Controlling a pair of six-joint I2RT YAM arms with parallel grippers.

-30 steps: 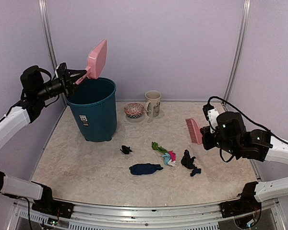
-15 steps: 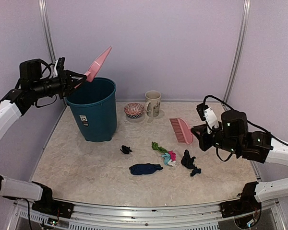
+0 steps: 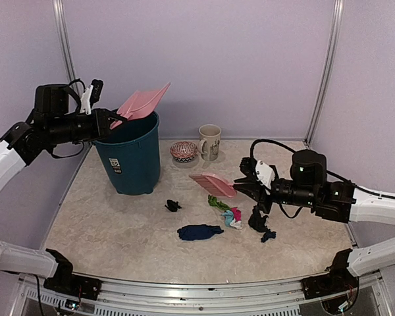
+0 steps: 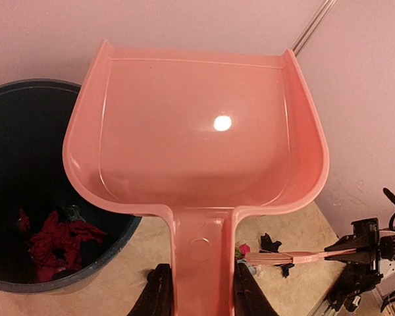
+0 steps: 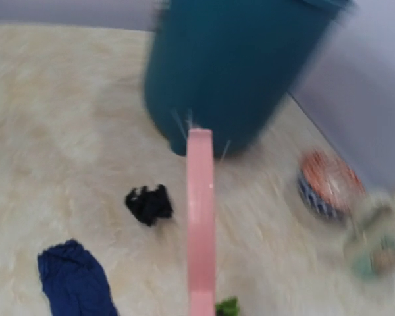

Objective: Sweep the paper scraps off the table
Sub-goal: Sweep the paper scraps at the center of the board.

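Observation:
Paper scraps lie on the table [image 3: 99,224]: a black one [image 3: 173,205], a navy one [image 3: 199,232], a green one [image 3: 216,201], a pink-and-teal clump [image 3: 234,216] and a black one [image 3: 257,220]. My left gripper [image 3: 112,119] is shut on the handle of the pink dustpan [image 3: 143,103], held almost level above the teal bin [image 3: 129,155]. In the left wrist view the fingers [image 4: 159,296] squeeze the handle of the dustpan [image 4: 197,138], whose pan is bare. My right gripper [image 3: 245,187] is shut on the pink brush [image 3: 212,183], which hovers well above the table. The right wrist view is blurred; the brush [image 5: 201,217] points toward the teal bin.
Red scraps [image 4: 52,237] lie inside the bin [image 4: 26,197]. A patterned bowl [image 3: 184,151] and a mug [image 3: 210,141] stand at the back, right of the bin. A small navy bit [image 3: 268,236] lies near the right-hand black scrap. Purple walls close the back and sides.
The left arm has tipped the dustpan from upright down to nearly level over the bin. The right arm has swung the brush leftward, from the right side to above the scraps.

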